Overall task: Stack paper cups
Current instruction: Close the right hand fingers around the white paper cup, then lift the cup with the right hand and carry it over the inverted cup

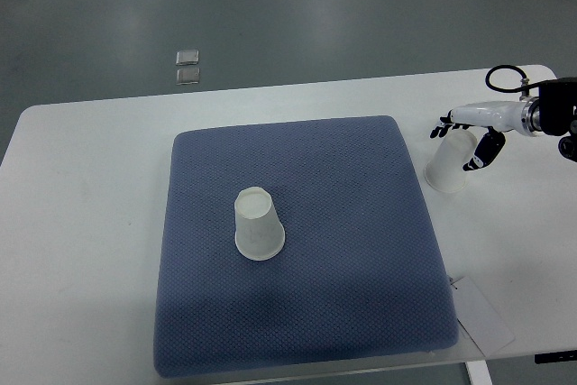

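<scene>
One white paper cup (257, 224) stands upside down near the middle of the blue mat (306, 313). A second white paper cup (449, 167) is at the mat's right side, on the white table, standing with its wide mouth down. My right hand (469, 142) comes in from the right edge and its fingers are open around this cup's upper part. The left arm does not show.
The white table (81, 223) lies under the mat, with grey floor beyond its far edge. Two small clear squares (187, 67) lie on the floor. A white sheet (482, 313) sticks out from under the mat's near right corner.
</scene>
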